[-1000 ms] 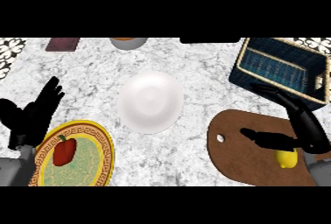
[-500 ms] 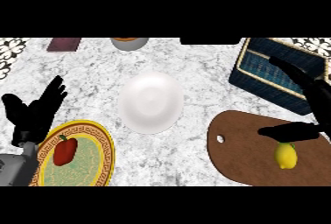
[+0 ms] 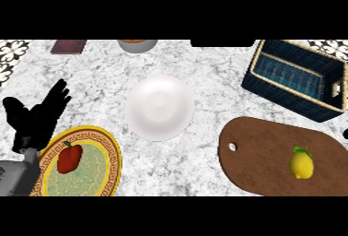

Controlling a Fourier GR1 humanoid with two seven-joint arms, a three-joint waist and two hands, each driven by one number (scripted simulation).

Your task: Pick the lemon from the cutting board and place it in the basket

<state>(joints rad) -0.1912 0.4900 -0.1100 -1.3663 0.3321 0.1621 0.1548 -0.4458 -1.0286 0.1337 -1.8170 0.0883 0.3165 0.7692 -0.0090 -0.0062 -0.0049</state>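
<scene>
Cutting board (image 3: 272, 161) at lower right, basket (image 3: 299, 76) beyond it, apart. Lemon (image 3: 302, 163) lies on the board, ungrasped. Risk: round fruit may roll off the board if a grasp nudges it sideways. Left hand (image 3: 34, 117) rests at left edge, fingers relaxed, upright, empty. Right hand out of view.

This is a kitchen. The work surface is a grey-white marbled stone counter (image 3: 211, 73), with patterned tiles (image 3: 12, 50) showing at its far corners. On it lie a brown wooden cutting board (image 3: 265, 156) bearing a lemon (image 3: 302, 163), a white plate (image 3: 160, 108), a yellow-rimmed patterned plate (image 3: 95, 159) holding a red pepper (image 3: 69, 157), and a dark woven basket (image 3: 299, 76).
</scene>
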